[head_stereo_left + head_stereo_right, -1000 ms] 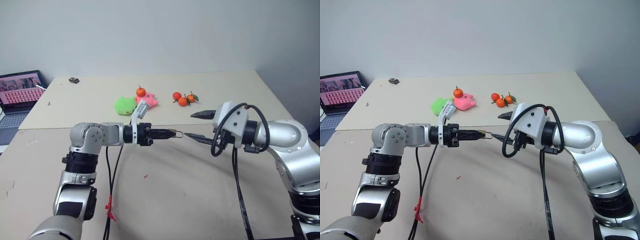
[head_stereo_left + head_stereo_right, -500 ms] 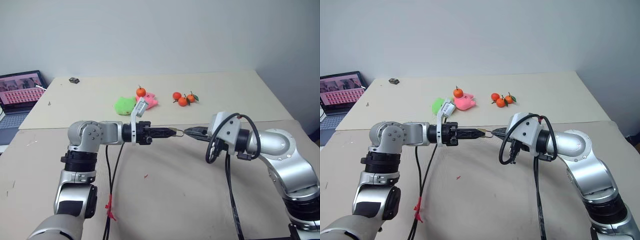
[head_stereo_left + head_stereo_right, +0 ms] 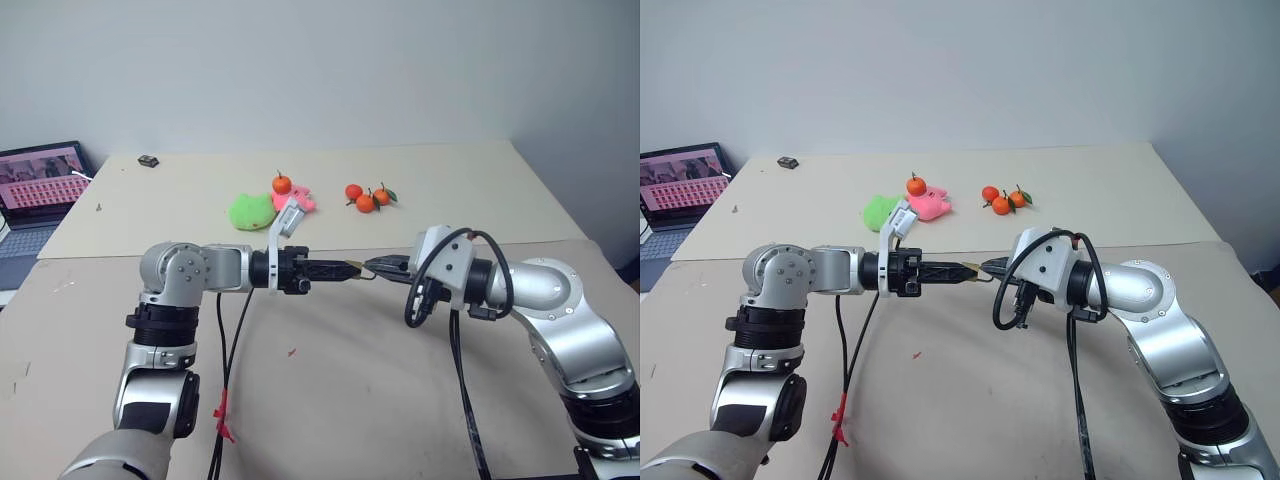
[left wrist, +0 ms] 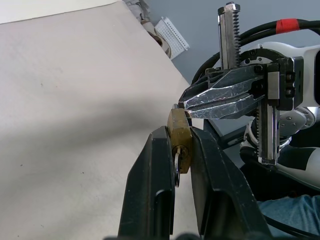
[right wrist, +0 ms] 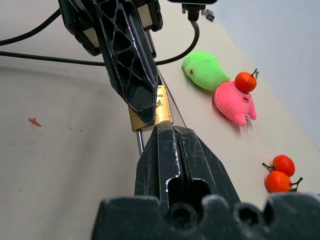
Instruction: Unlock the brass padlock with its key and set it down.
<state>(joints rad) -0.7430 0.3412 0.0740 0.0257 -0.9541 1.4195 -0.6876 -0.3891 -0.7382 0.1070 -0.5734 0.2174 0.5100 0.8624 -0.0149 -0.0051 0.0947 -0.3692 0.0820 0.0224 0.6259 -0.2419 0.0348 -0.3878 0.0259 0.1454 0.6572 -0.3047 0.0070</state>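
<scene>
Left claw [image 3: 345, 269] pinching brass padlock [image 4: 179, 140]; right claw [image 3: 372, 266] pressed together; oranges [image 3: 366, 196] behind.

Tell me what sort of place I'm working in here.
Probably a lab or office test room: plain beige tables against a bare wall, an open laptop, and soft toys with small oranges as props.

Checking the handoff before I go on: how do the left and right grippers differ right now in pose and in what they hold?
The left gripper clamps the brass padlock between its fingers; the right gripper is shut, its tips at the padlock's end, where what it pinches is hidden. In the head views the left gripper points toward the robot's right, the right gripper toward its left, tip to tip. Both are held above the table.
</scene>
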